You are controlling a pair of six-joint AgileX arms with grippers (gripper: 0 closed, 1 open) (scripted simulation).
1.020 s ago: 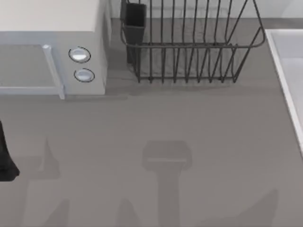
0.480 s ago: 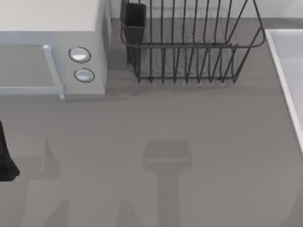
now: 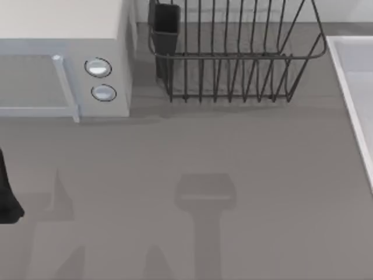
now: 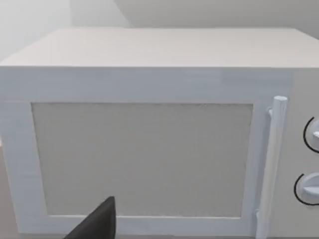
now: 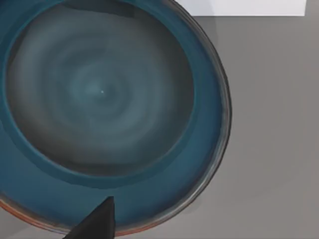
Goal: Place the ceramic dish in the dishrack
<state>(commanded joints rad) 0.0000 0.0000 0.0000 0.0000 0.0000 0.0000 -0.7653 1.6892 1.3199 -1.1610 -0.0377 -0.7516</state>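
The ceramic dish (image 5: 104,99) is a round blue-glazed plate with a grey swirled centre and a reddish outer edge; it lies flat on the grey table, close under my right wrist camera. A dark tip of my right gripper (image 5: 97,223) hangs over the dish's rim. The dishrack (image 3: 233,55), a dark wire basket with upright bars and a dark cutlery cup (image 3: 166,26) at its left corner, stands at the back centre. A dark part of my left arm (image 3: 7,195) sits at the table's left edge, and my left gripper (image 4: 97,225) faces the microwave door.
A pale grey microwave (image 3: 64,58) with two round knobs and a bar handle (image 4: 271,164) stands at the back left, beside the rack. A white raised edge (image 3: 352,99) runs along the right side. Arm shadows lie on the open grey table in front.
The shadow at the table's front right has shifted and faded out. Rack, microwave and left arm have stayed still.
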